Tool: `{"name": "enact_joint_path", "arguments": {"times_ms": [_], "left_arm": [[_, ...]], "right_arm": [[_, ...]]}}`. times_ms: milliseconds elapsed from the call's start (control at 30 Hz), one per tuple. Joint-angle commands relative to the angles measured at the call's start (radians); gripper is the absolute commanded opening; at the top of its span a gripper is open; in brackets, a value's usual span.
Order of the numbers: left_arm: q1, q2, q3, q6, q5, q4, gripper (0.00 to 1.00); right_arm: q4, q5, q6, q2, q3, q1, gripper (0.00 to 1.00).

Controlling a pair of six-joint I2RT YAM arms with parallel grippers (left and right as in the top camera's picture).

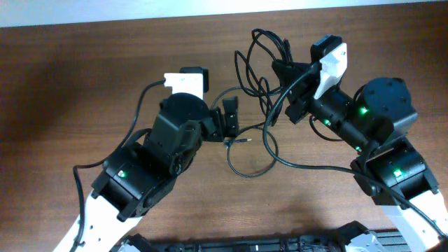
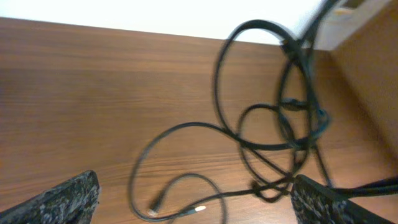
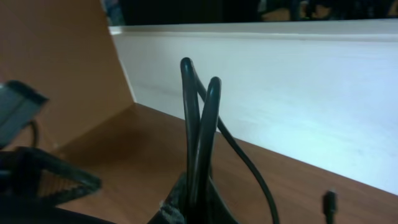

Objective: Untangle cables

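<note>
Filling the overhead view, the brown table (image 1: 70, 63) carries everything. The right arm (image 1: 378, 112) covers part of the cables (image 1: 264, 82), whose tangle sits near the table's far edge, right of the middle. The left wrist view shows it blurred. The right jaws, cut off at the bottom of their own camera's frame, are clenched on two strands that stand upright. One loop (image 1: 246, 175) trails toward the near edge. The left jaws stand released and empty, just beside a small metal-tipped plug (image 1: 241, 140) lying roughly parallel to the far edge.
</note>
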Motion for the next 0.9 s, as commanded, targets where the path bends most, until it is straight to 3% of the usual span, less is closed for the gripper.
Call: {"name": "enact_joint_path", "arguments": {"times_ms": [0,400,500,667,767,867], "left_arm": [[0.002,0.023,0.019,-0.031,0.136,0.041,0.99],[0.002,0.114,0.019,-0.034,0.097,0.121,0.99],[0.002,0.139,0.019,-0.033,-0.064,0.134,0.99],[0.041,0.171,0.019,0.012,-0.525,0.119,0.99],[0.123,0.17,0.019,0.012,-0.618,0.106,0.99],[0.248,0.168,0.019,0.012,-0.571,0.081,0.99]], "right_arm": [[0.026,-0.082,0.045,-0.019,0.003,-0.002,0.04],[0.097,-0.235,0.109,-0.046,0.003,-0.002,0.04],[0.097,-0.235,0.119,-0.057,0.003,-0.002,0.04],[0.096,-0.235,0.119,-0.091,0.003,-0.002,0.04],[0.092,-0.235,0.119,-0.1,0.003,-0.002,0.04],[0.058,-0.215,0.114,-0.1,0.003,-0.002,0.04]]}}
